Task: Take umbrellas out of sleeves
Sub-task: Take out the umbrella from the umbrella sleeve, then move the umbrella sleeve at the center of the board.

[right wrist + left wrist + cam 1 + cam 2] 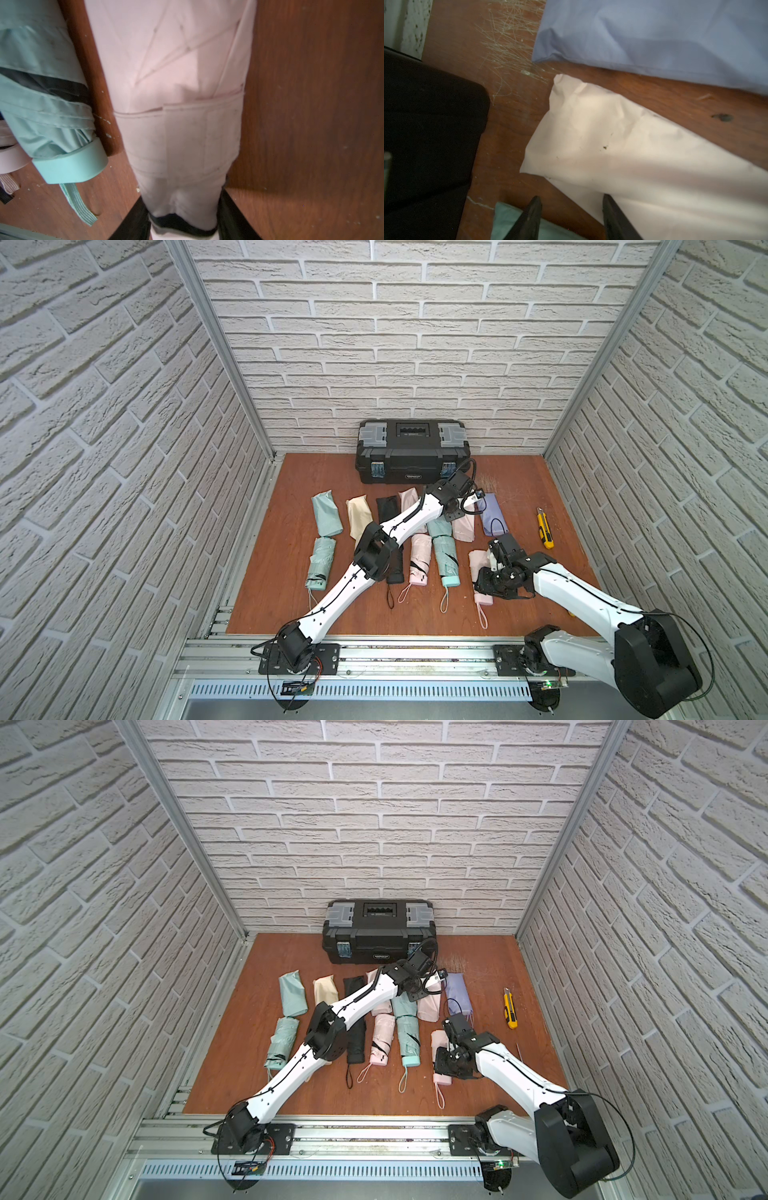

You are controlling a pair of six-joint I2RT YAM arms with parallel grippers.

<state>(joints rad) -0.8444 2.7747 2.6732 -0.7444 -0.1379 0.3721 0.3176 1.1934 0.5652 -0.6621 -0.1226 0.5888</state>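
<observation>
Toolbox: black, against the back wall.
Left gripper: jaws apart, empty, over pink sleeve just before toolbox's right end.
Pink umbrella: farther before toolbox; likely light, soft, slippery.
Right gripper: clamped round its firmer butt end, likely the surest hold.

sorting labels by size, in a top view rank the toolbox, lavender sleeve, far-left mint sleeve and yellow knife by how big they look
1. toolbox
2. far-left mint sleeve and lavender sleeve, too alike to rank
3. yellow knife, smallest
</observation>
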